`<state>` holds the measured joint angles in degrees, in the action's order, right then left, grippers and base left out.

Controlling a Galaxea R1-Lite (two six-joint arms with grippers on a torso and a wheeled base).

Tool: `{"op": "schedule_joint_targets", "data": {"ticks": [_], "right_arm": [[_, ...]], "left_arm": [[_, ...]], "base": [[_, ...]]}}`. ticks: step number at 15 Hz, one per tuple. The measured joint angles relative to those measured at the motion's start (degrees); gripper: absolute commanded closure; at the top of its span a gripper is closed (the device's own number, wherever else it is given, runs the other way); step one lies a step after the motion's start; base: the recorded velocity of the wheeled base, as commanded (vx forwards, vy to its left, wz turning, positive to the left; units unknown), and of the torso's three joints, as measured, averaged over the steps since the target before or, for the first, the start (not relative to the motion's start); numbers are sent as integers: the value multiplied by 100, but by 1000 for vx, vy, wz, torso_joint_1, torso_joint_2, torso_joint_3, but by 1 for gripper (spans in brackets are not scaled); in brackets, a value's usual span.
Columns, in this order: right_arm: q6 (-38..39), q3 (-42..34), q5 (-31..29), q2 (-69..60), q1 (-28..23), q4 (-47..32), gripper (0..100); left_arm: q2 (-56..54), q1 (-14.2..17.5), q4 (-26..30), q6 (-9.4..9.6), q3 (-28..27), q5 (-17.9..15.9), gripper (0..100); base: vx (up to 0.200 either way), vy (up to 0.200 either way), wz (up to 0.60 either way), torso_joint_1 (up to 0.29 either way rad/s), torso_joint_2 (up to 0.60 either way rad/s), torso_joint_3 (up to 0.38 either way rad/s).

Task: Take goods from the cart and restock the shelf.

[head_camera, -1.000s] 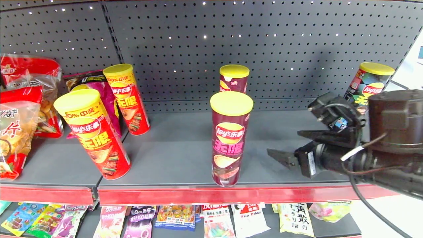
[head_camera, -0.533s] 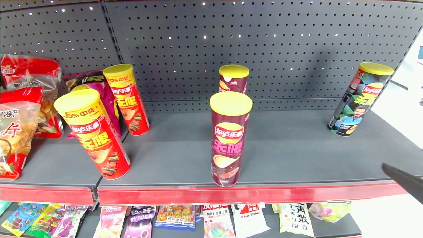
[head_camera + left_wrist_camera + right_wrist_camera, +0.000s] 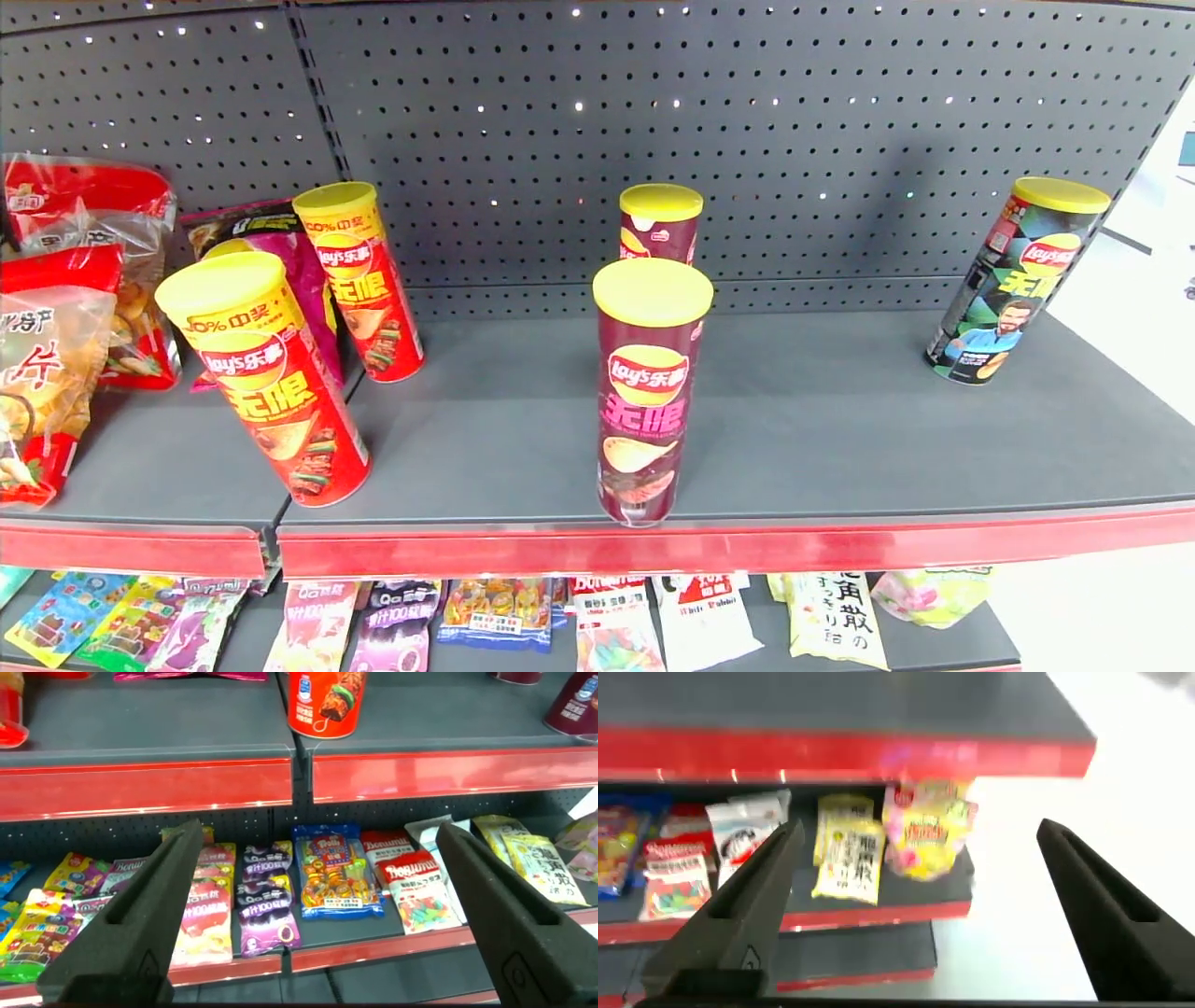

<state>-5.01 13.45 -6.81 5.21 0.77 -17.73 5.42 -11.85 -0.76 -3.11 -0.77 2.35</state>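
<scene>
Pulling back is the main change you should note. A second ago your right arm reached over the right part of the shelf [image 3: 840, 439], its tool spread just in front of the black can [image 3: 1013, 280]. Half a second ago one dark fingertip poked in at the head view's lower right edge, and now the arm has left the shelf top.

The black can stands upright at the shelf's right end, close to the pegboard [image 3: 747, 140], in the same spot as before and free of any grip. The other goods have not shifted either. A maroon can [image 3: 649, 392] stands at the front edge in the middle, with a second maroon can [image 3: 660, 224] behind it. A front red can [image 3: 266, 373] and a rear red can [image 3: 359, 280] stand to the left, beside the snack bags [image 3: 56, 308].

Your right tool [image 3: 920, 826] now faces the right end of the lower shelf [image 3: 906, 901], fingers wide apart with nothing between them and yellow packets [image 3: 850, 849] lying beyond. Your left tool [image 3: 318, 831] is likewise spread and empty. It is held before the candy packets [image 3: 322, 873] on the lower shelf, below the red front rail [image 3: 448, 770].
</scene>
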Motion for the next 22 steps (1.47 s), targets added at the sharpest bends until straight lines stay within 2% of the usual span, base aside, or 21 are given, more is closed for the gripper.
{"op": "schedule_joint_targets", "data": {"ticks": [1,2,4,6,8,11,15,22], "right_arm": [[39,-199,349,-152,-24,100,0],[69,-378,722,-286,-44,402,0],[397,-703,889,-433,-63,976,0],[533,-872,840,-490,-66,1163,0],[602,-1145,490,-513,-72,1955,0],[378,-1320,798,-528,-69,1735,0],[439,-1342,856,-528,-69,1768,0],[441,-1345,856,-528,-69,1768,0]], "left_arm": [[0,2,16,66,26,-11,0],[0,4,35,218,52,-35,0],[0,6,38,265,72,-50,0],[0,9,43,267,74,-52,0],[0,6,44,268,77,-55,0],[0,9,44,268,77,-52,0],[0,6,43,267,77,-52,0],[2,6,44,267,74,-55,0]], "base": [[0,0,0,0,0,0],[0,0,0,0,0,0],[0,0,0,0,0,0],[0,0,0,0,0,0],[0,0,0,0,0,0],[0,0,0,0,0,0],[0,0,0,0,0,0],[-171,0,0,-1,3,1]]}}
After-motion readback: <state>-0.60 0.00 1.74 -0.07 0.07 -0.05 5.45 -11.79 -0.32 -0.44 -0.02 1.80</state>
